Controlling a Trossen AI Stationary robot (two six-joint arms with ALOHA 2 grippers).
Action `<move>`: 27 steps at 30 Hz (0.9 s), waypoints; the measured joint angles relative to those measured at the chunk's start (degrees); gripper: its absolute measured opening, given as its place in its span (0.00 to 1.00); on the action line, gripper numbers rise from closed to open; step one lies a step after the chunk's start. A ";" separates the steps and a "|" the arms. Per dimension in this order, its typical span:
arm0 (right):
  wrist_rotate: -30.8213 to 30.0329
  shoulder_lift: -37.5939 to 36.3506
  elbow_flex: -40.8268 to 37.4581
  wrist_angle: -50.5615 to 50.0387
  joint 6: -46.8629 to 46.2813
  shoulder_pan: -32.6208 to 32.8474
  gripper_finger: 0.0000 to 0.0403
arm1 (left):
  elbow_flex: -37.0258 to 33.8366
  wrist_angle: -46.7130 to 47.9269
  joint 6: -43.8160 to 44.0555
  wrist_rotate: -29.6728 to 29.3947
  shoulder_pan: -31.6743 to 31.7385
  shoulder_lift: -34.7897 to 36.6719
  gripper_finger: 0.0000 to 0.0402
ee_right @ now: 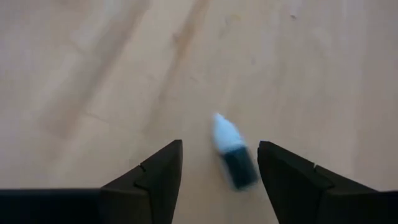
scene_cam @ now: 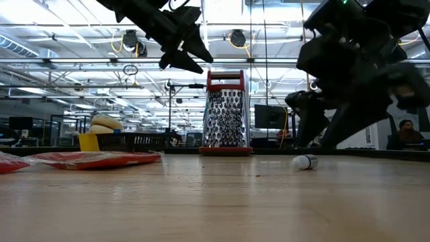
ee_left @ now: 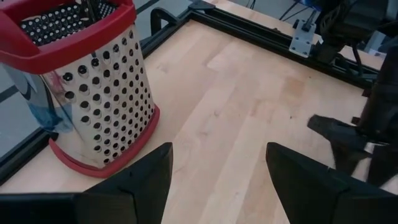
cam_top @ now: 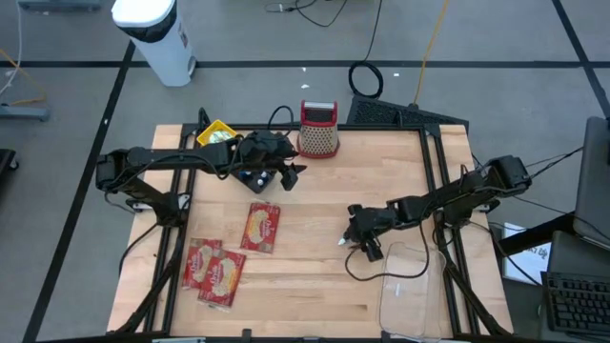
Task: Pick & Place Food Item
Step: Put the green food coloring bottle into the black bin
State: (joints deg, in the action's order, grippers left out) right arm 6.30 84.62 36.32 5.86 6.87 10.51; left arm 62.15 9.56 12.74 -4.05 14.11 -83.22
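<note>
Fingers of the right gripper (ee_right: 217, 163) stand apart, straddling a small white-capped bottle (ee_right: 233, 155) lying on the wood surface (ee_right: 93, 62), apparently lined up to pinch it. High view: left gripper (cam_top: 276, 176) hovers parted near the grater (cam_top: 319, 129), apparently waiting.

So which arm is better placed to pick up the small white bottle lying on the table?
Right. The right gripper hovers open just over the small bottle, fingers either side. The left gripper is far away, beside the grater.

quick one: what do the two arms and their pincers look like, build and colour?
Both arms are dark, near black, jointed, with black cables looping along them. Left pincer and right pincer each end in two flat, wedge-shaped dark fingers with angled tips. No markings visible.
</note>
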 joint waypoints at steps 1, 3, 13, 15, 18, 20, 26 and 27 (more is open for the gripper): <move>-1.37 0.01 -0.03 -0.31 1.63 -0.04 0.49 | 0.00 0.00 0.02 0.00 -0.05 0.00 0.64; -2.06 0.50 -0.05 -0.17 3.99 -0.54 0.49 | 0.00 0.02 0.02 0.01 -0.16 0.00 0.64; 1.34 4.79 -0.07 0.79 7.32 -2.96 0.44 | 0.00 -0.18 0.00 0.00 -0.44 0.00 0.64; 1.52 4.84 -0.07 0.93 7.54 -3.14 0.41 | 0.00 -0.26 0.02 0.00 -0.44 0.00 0.64; 1.43 4.90 -0.07 1.27 7.77 -3.50 0.35 | 0.00 -0.30 0.03 -0.02 -0.44 0.00 0.64; 1.26 4.90 -0.07 1.35 8.62 -3.73 0.30 | 0.00 -0.31 0.04 -0.01 -0.44 0.00 0.64; 1.21 4.90 -0.07 2.04 10.29 -4.38 0.16 | 0.00 -0.35 2.17 -0.05 -0.44 0.00 0.64; 1.21 4.90 -0.10 2.37 10.55 -4.53 0.15 | 0.00 -0.35 2.40 -0.04 -0.44 0.00 0.64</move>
State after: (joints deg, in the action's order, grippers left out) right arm 7.51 89.52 36.23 8.23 17.42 5.98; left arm 62.15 9.21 15.14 -4.10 13.67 -83.22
